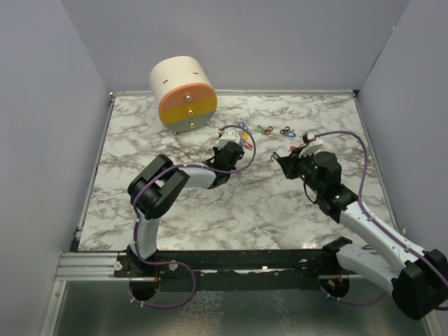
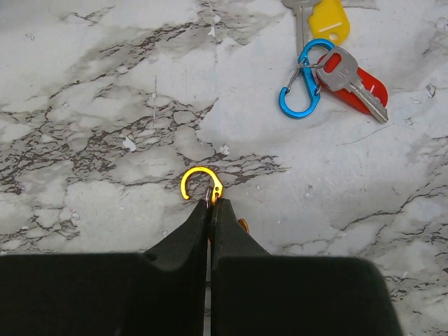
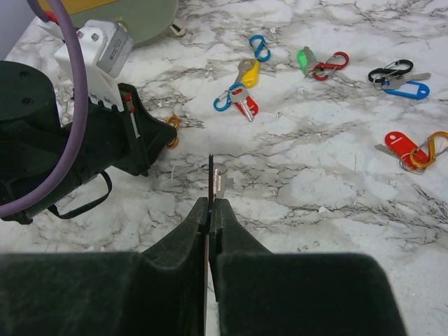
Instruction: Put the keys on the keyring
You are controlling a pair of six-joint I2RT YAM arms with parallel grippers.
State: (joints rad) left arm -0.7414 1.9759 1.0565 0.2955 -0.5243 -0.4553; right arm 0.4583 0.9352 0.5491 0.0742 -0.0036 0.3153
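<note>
Left jaws clamp the orange clip [image 2: 201, 169] on the bench [image 2: 105, 84], probably to lift it; right jaws pinch what looks like a key [image 3: 210, 166], upright for threading

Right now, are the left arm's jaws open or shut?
Shut. In the left wrist view the left arm's black jaws meet on the small orange metal loop clip, only its curved end showing beyond the tips.

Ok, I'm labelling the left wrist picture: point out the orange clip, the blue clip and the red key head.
orange clip [image 2: 199, 170]: left wrist view, top of its arc.
blue clip [image 2: 283, 99]: left wrist view, left side of lower loop.
red key head [image 2: 371, 84]: left wrist view, bare plastic beside the blade.
</note>
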